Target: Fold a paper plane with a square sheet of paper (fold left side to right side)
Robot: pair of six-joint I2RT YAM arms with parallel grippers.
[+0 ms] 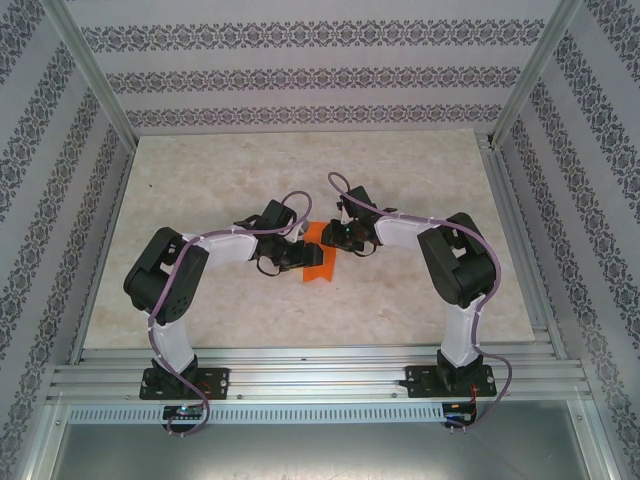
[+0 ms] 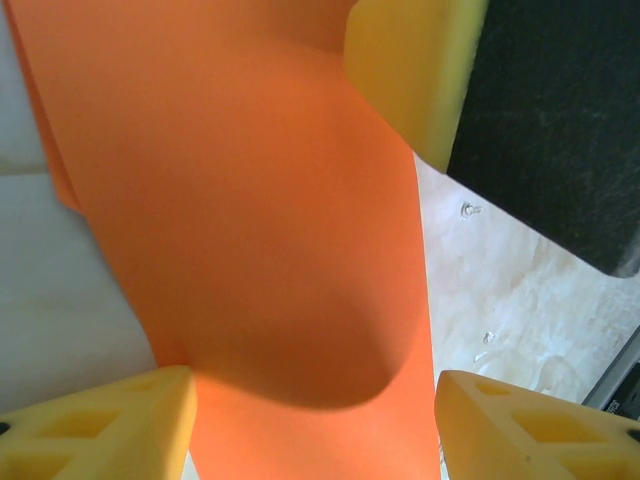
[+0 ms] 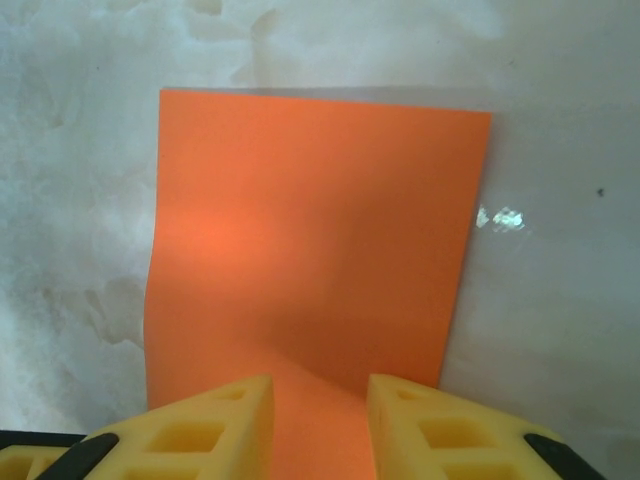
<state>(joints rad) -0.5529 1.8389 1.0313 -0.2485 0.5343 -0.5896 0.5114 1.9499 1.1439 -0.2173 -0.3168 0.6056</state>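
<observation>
Top view: square sheet of paper (image 1: 316, 262) on the surface (image 1: 220, 180), left pincer (image 1: 296, 256) at its left edge, right pincer (image 1: 338, 238) at its right edge. Left wrist: sheet bulges in a curve between this pincer's fingers, which stand apart, unclamped; left-over-right fold judged in hand, uncreased. Right wrist: fingers slightly apart over the sheet, remainder flat; next move likely needs the raised side carried to the right edge, aligned, pressed.

The orange paper (image 3: 310, 230) is thin, smooth and matt, on a pale marble-look table (image 1: 220, 180) with a faint sheen, edged by brushed metal rails (image 1: 320, 372).
</observation>
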